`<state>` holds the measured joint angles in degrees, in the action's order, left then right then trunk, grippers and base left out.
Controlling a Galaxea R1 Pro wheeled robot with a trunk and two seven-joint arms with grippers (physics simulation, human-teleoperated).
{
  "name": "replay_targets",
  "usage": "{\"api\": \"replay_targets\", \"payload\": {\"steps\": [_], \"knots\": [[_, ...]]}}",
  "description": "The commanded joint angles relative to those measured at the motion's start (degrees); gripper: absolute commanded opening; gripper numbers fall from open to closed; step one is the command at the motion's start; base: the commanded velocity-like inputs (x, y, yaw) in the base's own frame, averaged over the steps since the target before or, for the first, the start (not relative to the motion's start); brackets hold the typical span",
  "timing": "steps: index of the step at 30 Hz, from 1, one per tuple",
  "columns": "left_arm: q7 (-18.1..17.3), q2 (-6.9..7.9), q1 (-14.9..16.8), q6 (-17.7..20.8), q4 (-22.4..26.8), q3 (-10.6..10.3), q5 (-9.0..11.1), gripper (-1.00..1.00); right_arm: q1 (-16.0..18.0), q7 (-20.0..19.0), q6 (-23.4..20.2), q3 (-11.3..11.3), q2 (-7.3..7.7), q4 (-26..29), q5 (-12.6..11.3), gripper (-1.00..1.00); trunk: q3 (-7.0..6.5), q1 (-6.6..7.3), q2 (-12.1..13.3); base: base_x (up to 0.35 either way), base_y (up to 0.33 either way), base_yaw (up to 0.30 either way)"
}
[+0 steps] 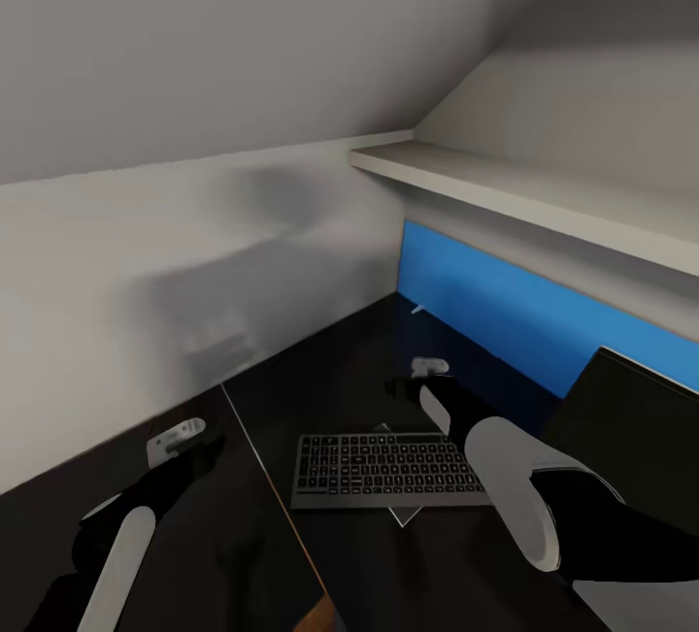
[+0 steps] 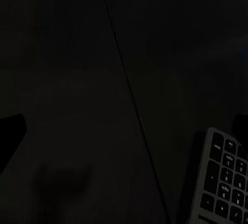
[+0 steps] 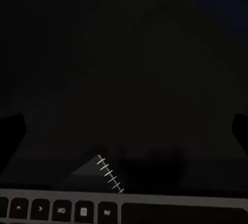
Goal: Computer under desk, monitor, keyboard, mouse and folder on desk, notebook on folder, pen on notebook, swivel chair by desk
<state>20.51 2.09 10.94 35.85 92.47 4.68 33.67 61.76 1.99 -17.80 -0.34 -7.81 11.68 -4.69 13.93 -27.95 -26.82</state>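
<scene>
The grey keyboard with black keys lies flat on the black desk, left of the monitor, whose dark screen shows at the right edge. Under the keyboard lies a flat dark sheet with a white spiral binding, its corners poking out; I cannot tell whether it is the notebook. My right gripper hovers open just beyond the keyboard's far edge. My left gripper is open over bare desk, with the keyboard's end beside it. A small white stick, probably the pen, lies by the blue back panel.
A white wall slopes down to the desk's left and far edges. A pale shelf runs above the blue panel at the right. A seam splits the desk top between my arms. The desk's front edge is near the picture's bottom.
</scene>
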Motion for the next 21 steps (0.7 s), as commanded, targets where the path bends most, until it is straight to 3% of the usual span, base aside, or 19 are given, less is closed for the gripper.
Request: {"api": "replay_targets", "payload": {"steps": [1,21], "knots": [[0.50,0.02,0.03,0.19,0.08,-0.02,0.61,1.00,0.03,0.21,-0.26,-0.01,-0.01,0.10,-0.49,1.00,0.20,-0.03,-0.11,0.000,0.000,0.000],[0.50,-0.06,0.03,0.19,0.08,-0.02,0.61,1.00,0.03,0.16,-0.21,-0.05,-0.01,0.02,-0.49,1.00,1.97,-0.03,-0.11,0.000,0.000,0.000]]}}
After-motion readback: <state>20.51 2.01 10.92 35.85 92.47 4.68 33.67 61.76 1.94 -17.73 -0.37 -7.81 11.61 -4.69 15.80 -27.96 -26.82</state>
